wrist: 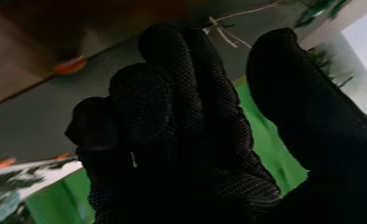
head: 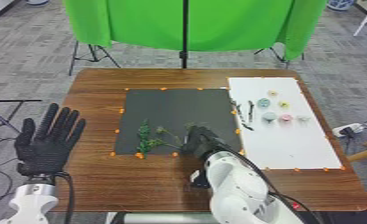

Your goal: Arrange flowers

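Zero things gripped: left fingers straight; right fingers loosely bent, thumb apart.

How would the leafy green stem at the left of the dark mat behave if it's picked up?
The leafy stem is slim and lies fairly straight, so it will probably feel light and hold its line, perhaps flexing a little. Leaves along its length should discourage rolling, but might snag the thinner sprigs close beside it.
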You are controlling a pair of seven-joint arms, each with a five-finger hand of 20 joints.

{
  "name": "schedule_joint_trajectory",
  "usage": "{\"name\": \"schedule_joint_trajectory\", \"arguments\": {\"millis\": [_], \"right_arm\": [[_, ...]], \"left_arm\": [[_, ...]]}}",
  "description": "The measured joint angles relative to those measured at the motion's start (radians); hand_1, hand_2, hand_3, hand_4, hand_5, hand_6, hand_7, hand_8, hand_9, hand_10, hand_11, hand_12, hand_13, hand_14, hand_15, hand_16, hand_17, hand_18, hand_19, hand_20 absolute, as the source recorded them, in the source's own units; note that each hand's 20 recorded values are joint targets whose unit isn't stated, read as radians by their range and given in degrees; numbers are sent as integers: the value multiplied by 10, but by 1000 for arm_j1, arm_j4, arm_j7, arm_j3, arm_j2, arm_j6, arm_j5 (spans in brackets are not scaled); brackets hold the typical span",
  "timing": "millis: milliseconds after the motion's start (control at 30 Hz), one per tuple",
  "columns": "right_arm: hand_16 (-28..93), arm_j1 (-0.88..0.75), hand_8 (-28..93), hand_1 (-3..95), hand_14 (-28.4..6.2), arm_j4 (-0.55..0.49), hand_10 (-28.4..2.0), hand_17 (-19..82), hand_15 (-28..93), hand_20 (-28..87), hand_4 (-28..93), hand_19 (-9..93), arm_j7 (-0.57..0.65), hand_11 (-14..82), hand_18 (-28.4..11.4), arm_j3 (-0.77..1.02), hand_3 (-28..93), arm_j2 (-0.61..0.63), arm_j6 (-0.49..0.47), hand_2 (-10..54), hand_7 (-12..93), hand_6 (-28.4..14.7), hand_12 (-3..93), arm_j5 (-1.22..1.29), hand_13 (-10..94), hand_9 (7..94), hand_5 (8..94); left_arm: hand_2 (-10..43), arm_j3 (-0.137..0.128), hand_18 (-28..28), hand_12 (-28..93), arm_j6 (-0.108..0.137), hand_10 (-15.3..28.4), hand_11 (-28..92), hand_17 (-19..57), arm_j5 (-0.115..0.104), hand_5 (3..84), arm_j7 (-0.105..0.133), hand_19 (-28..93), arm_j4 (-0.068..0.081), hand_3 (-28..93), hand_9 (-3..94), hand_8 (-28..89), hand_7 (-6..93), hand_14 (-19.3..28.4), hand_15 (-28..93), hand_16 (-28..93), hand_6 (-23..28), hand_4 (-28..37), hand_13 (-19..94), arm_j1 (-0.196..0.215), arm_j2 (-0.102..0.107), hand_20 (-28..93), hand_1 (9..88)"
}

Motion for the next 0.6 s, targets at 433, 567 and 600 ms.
{"name": "schedule_joint_trajectory", "arguments": {"millis": [433,567,600], "right_arm": [[255,-6,-125,382,-178,-15,-215,376,765,453,-211,932,-3,390,-274,-26,817,-15,-11,-52,210,-80,220,31,651,686,677],[251,-14,-80,385,-176,-25,-214,386,764,463,-213,932,3,381,-273,-13,810,-14,-10,-60,244,-81,219,30,660,699,687],[253,-17,-40,389,-176,-29,-214,387,763,467,-216,932,5,379,-273,-5,804,-12,-6,-66,255,-81,221,28,662,704,690]], "left_arm": [[116,3,113,89,0,154,133,-51,-2,427,-6,272,1,741,389,-80,65,136,208,-62,87,-283,277,-1,0,97,284],[116,3,113,89,-1,154,132,-51,-7,427,-6,272,1,740,389,-80,65,137,209,-62,87,-283,277,0,-4,97,284],[116,2,113,88,-1,154,132,-51,-7,427,-6,272,1,740,389,-80,65,137,209,-62,87,-283,278,0,-5,97,284]]}}
